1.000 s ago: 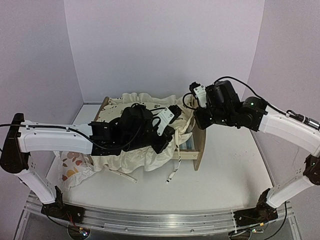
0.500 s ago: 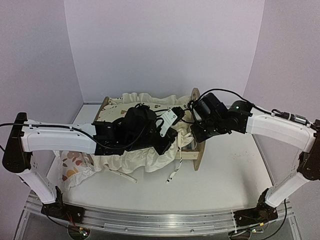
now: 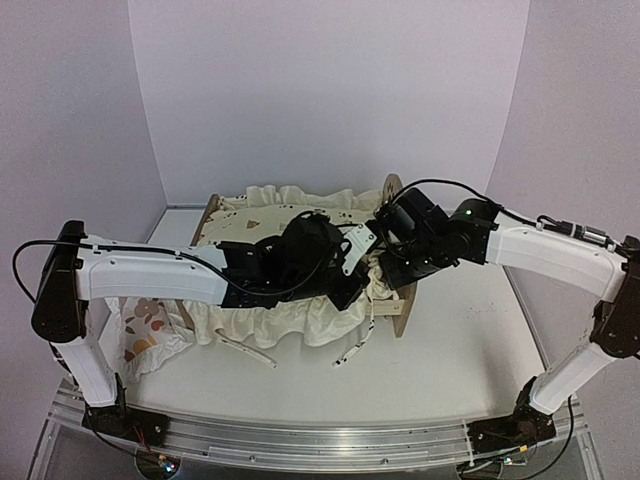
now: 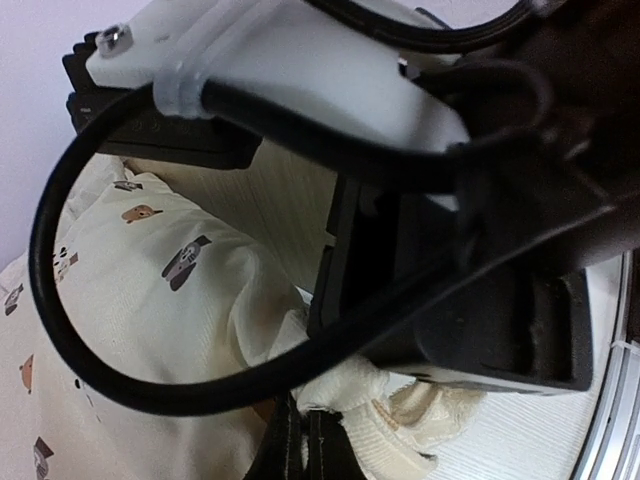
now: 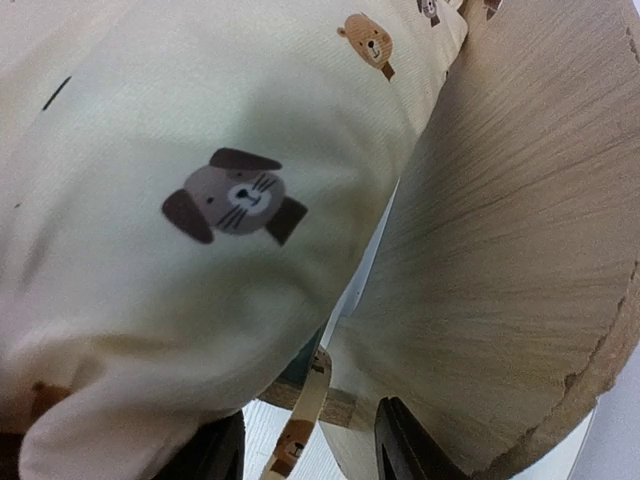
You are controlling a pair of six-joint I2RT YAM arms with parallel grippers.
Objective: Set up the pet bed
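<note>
The pet bed stands mid-table, its arched wooden headboard [image 3: 398,318] on the right and its low footboard [image 3: 207,212] on the left. A cream animal-print cushion [image 3: 285,322] lies draped over it, ruffle hanging off the near side. My left gripper [image 3: 352,290] is shut on the cushion's ruffled edge [image 4: 420,430] by the headboard; in the left wrist view the left gripper [image 4: 305,448] shows at the bottom. My right gripper [image 3: 385,262] is open just beside it. In the right wrist view the right gripper [image 5: 310,450] stands between the cushion [image 5: 200,250] and the headboard [image 5: 520,250], a printed tie [image 5: 300,425] dangling between its fingers [image 5: 402,445].
A small white pillow [image 3: 148,335] with orange-brown prints lies on the table at the left, near my left arm's base. Loose cushion ties [image 3: 352,350] trail onto the white table [image 3: 460,370] in front of the bed. The two wrists crowd each other at the headboard.
My left gripper has carried the cushion edge rightward to the headboard. My right gripper came down to the same corner and opened its fingers.
</note>
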